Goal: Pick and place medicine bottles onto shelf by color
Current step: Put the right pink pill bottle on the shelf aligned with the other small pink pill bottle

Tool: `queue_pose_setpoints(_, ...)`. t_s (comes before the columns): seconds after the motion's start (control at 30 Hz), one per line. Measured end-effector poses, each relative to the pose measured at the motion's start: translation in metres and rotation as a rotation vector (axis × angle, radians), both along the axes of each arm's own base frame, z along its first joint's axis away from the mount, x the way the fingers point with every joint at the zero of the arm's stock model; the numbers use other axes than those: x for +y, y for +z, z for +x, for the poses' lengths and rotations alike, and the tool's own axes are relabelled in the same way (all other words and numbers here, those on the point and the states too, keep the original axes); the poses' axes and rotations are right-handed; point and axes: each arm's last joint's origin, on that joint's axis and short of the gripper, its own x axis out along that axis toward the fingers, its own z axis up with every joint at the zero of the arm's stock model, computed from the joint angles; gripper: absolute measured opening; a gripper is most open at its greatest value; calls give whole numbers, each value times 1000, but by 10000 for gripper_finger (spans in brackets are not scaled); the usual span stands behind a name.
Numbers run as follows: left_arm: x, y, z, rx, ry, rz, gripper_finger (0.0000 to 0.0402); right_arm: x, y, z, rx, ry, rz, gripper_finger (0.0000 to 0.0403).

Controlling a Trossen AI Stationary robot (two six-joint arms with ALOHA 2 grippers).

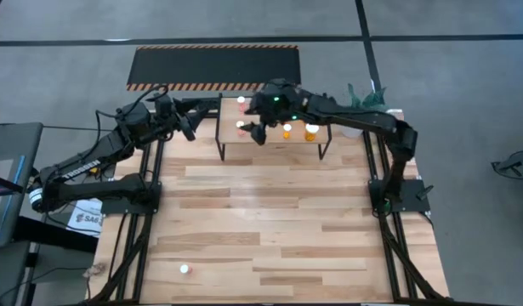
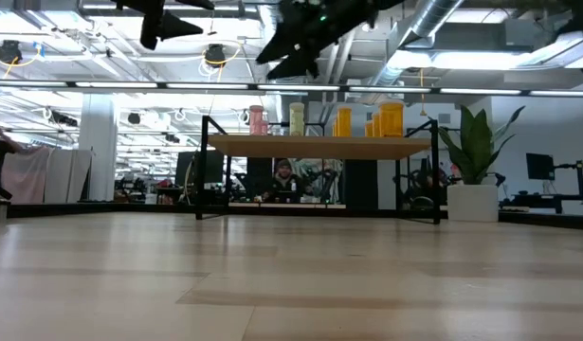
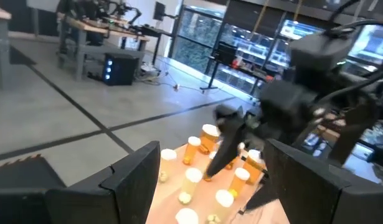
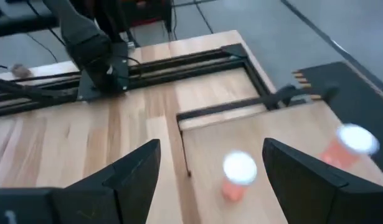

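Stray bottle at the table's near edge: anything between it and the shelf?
Nothing. The high view shows only bare tabletop between the stray bottle and the shelf. Both grippers hang at the far end.

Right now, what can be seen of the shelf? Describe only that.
The shelf is a light-wood rectangular board on thin black metal legs, standing level at the table's far edge. Its top carries upright white-capped bottles: two pink ones and several pale yellow-green ones toward one end, several orange ones toward the other. The space under the board is open. The right gripper hangs above it, fingers open, not touching it.
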Motion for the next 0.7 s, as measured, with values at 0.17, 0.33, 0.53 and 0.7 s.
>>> queue_pose_setpoints(0.17,0,1,0,3,-18,20,275,-7,-8,16,86,-10,1,302)
queue_pose_setpoints(0.33,-1,1,1,5,-28,20,275,-9,-9,21,96,-17,2,302)
queue_pose_setpoints(0.53,-1,1,1,5,-35,23,275,-9,-8,21,106,22,-66,302)
queue_pose_setpoints(0.7,-1,1,1,8,-34,30,275,-13,-21,28,126,47,-95,302)
